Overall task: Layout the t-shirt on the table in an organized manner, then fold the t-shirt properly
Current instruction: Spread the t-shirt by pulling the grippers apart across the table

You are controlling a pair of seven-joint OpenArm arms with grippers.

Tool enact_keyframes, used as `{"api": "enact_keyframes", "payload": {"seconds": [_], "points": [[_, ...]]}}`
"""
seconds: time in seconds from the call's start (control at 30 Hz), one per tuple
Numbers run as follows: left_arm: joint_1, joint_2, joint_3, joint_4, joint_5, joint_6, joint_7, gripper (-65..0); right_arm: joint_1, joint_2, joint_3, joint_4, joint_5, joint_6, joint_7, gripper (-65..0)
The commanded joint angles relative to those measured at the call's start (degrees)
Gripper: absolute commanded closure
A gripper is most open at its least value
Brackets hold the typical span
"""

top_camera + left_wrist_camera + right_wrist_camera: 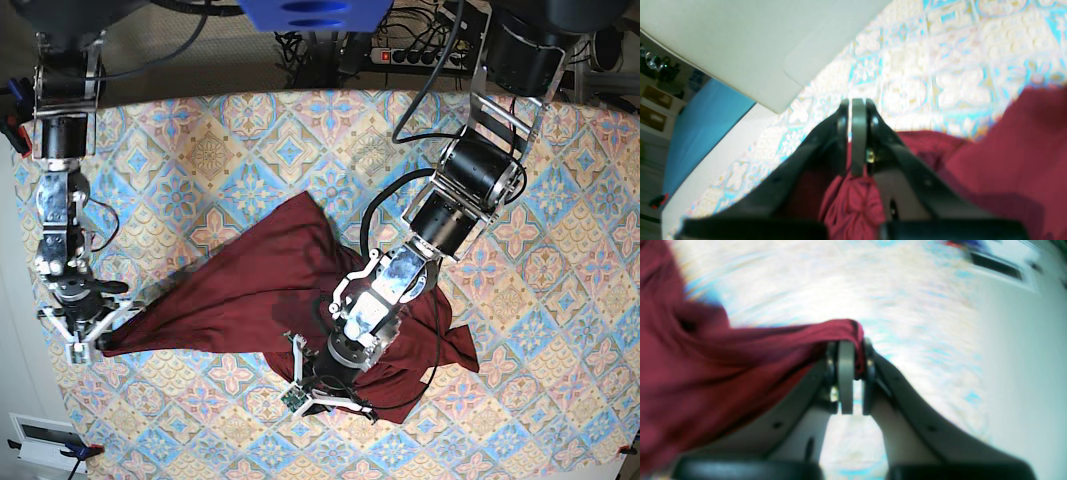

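Patterned tiles covered the table (560, 200) where the t-shirt (250, 290) lay bunched and stretched, not yet flat. Your left claw (857, 140) was shut and empty above the shirt, and your right claw (850, 373) pinched an edge drawn outward. You had all the folding left.

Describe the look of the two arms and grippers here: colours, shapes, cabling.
Both arms are silver-grey metal links with fat black cylindrical joints and black cables looping alongside. The left gripper and right gripper look alike: curved dark fingers ending in narrow grey pads. In the base view a small green circuit board sits beside the left wrist.
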Motion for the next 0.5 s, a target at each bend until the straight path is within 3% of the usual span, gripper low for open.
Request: {"api": "enact_keyframes", "payload": {"seconds": [0.0,0.17,0.27,0.37,0.47], "points": [[-1.22,0.21,-0.42,1.09,1.42,0.58,-0.18,0.0,2.48,1.52,3.12,-3.01,-1.85,-0.99,1.0,0.0],[4.06,-4.27,-0.42,6.46,3.27,0.58,0.61,0.0,8.63,1.43,12.62,-19.8,-13.63,-0.99,1.0,0.0],[6.52,-5.5,-0.42,8.74,3.36,0.58,0.7,0.0,9.95,1.17,15.69,-22.44,-18.2,-0.99,2.15,-0.1],[7.4,-5.59,-0.33,8.48,3.36,0.58,0.7,-0.2,9.86,-1.21,15.69,-22.26,-19.08,-0.99,2.5,-5.1],[7.48,-5.76,-0.25,8.39,2.92,0.58,1.14,-4.1,9.68,-2.44,15.6,-21.91,-19.08,-0.99,2.5,-14.6]]}}
